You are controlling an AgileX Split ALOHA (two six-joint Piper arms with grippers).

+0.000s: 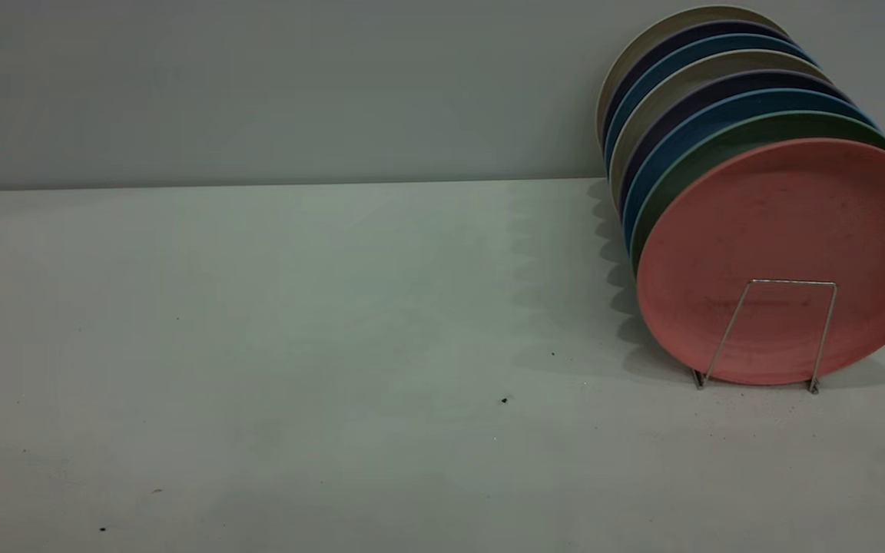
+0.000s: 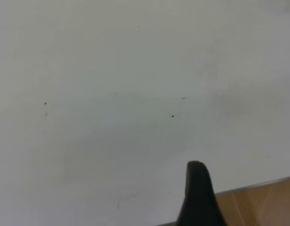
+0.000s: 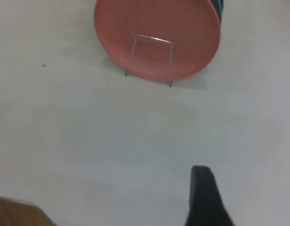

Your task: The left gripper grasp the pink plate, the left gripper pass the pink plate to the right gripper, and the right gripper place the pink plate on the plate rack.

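Observation:
The pink plate (image 1: pixel 788 230) stands upright at the front of a row of plates at the table's right. It leans behind the front wire loop of the plate rack (image 1: pixel 792 283). The right wrist view shows the same plate (image 3: pixel 154 19) and rack loop (image 3: pixel 154 38) some way ahead of my right gripper (image 3: pixel 203 188), of which only one black part shows, high over the bare table. One black part of my left gripper (image 2: pixel 197 188) shows over bare table near its edge. Neither gripper appears in the exterior view. Nothing is seen held.
Several more plates (image 1: pixel 704 84), green, blue, dark purple and beige, stand upright in the rack behind the pink one, close to the grey back wall. The white table (image 1: pixel 296 346) has small dark specks. Wooden floor shows beyond its edge (image 2: pixel 267 202) and in the right wrist view (image 3: pixel 12 212).

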